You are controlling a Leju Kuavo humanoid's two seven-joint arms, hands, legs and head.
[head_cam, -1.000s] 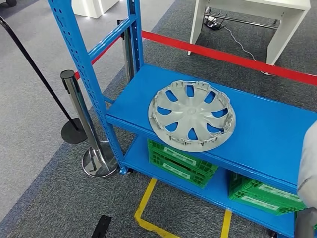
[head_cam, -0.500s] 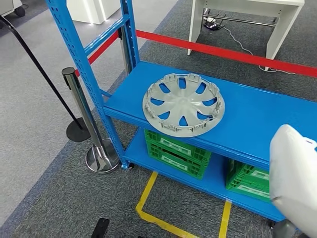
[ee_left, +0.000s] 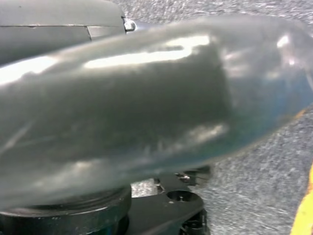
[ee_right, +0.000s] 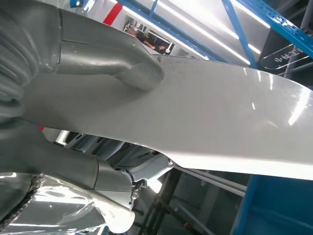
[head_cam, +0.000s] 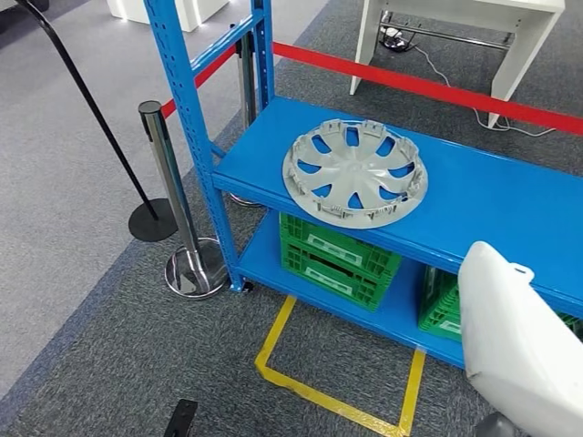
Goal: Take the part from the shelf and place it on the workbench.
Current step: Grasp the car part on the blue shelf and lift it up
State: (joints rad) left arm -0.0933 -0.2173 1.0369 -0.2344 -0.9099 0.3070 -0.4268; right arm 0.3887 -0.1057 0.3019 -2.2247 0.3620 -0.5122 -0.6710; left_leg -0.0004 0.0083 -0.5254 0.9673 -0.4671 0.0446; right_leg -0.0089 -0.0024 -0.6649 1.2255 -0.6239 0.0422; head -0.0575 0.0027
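A smooth white moulded plastic part [head_cam: 516,337] sits at the lower right of the head view, in front of the blue steel shelf [head_cam: 495,196] and over the grey carpet. In the right wrist view the right hand [ee_right: 79,105] holds that white panel [ee_right: 221,127]: the thick grey thumb [ee_right: 110,58] lies flat on its broad face and a darker finger [ee_right: 70,166] reaches under its edge, so the fingers are clamped on it from both sides. The left wrist view is blurred; a dark glossy curved surface takes up much of it, possibly the same part seen from the other side, and I cannot tell how the left hand's fingers lie. On the shelf's upper board a round silver-grey plastic wheel cover [head_cam: 354,173] lies flat near the front edge. Below it, on the lower board, stand two green plastic crates [head_cam: 337,259]. A yellow tape line [head_cam: 330,396] marks the floor before the shelf, and a chrome barrier post [head_cam: 172,196] with red belt [head_cam: 440,89] stands to the shelf's left.
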